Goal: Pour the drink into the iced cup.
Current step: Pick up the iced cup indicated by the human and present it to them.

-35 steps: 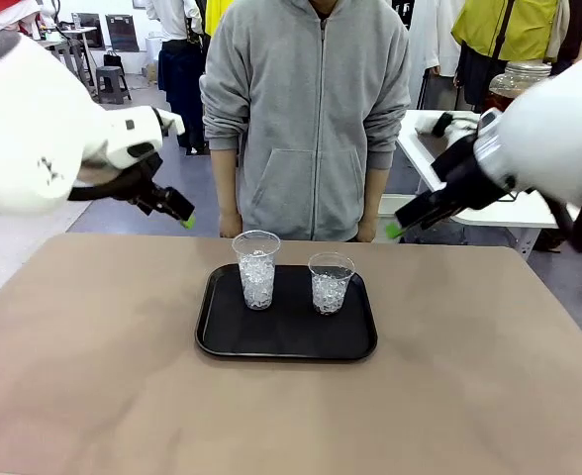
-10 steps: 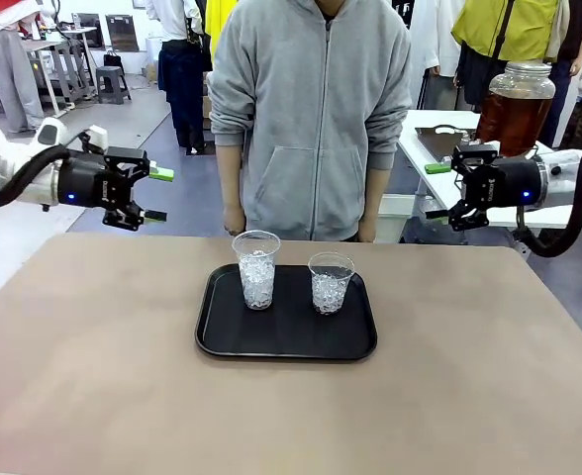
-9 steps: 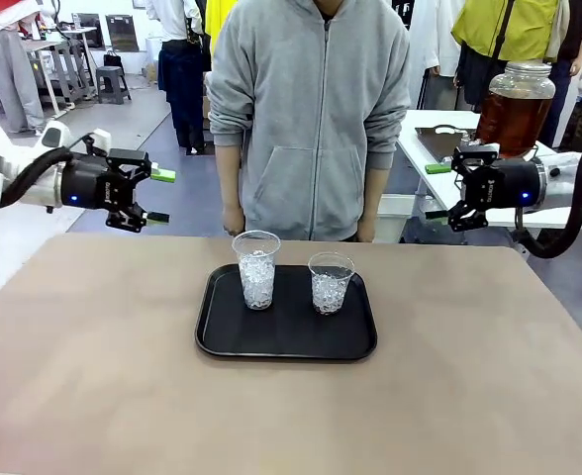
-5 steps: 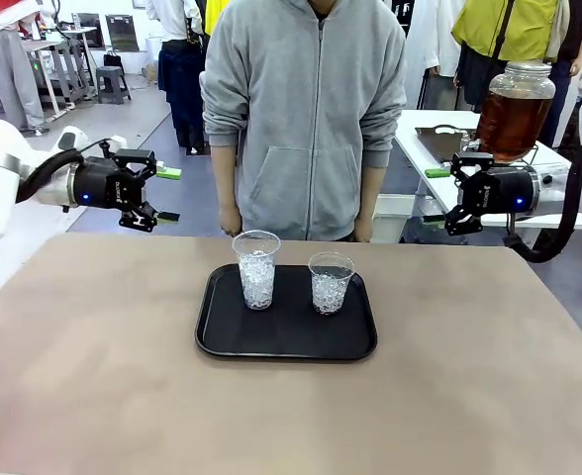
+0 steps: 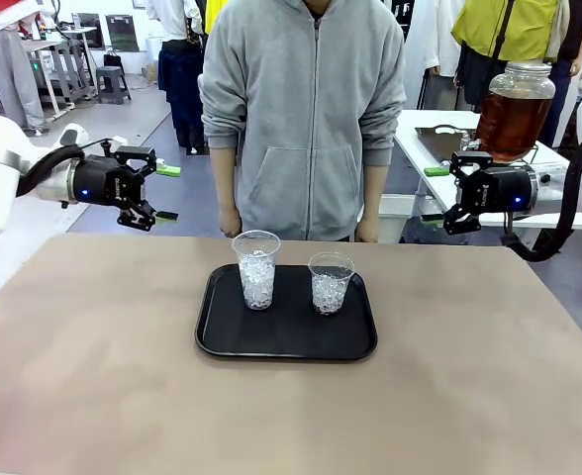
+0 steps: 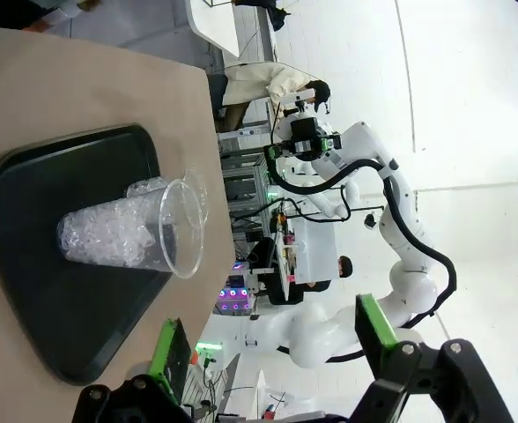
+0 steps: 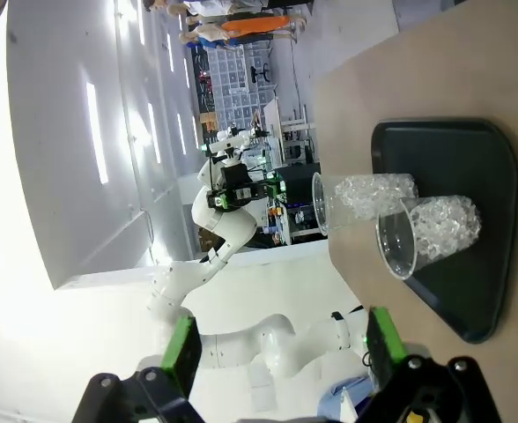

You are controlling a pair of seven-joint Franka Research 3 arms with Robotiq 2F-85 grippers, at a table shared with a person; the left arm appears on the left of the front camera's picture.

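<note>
Front view: both arms have swung back from the camera. Your left gripper (image 5: 168,193) now hangs left of the tray (image 5: 286,336) and your right gripper (image 5: 434,196) right of it, fingers spread, holding nothing. The drink (image 5: 514,121) sits in its jar (image 5: 529,81), well right of the tray, untouched. Wrist views: each pair of green-padded fingers (image 6: 173,348) looks toward the iced cups (image 6: 127,238) on the tray — pouring hasn't begun.

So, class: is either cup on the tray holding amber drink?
No, the taller cup and shorter cup hold only white ice.
</note>
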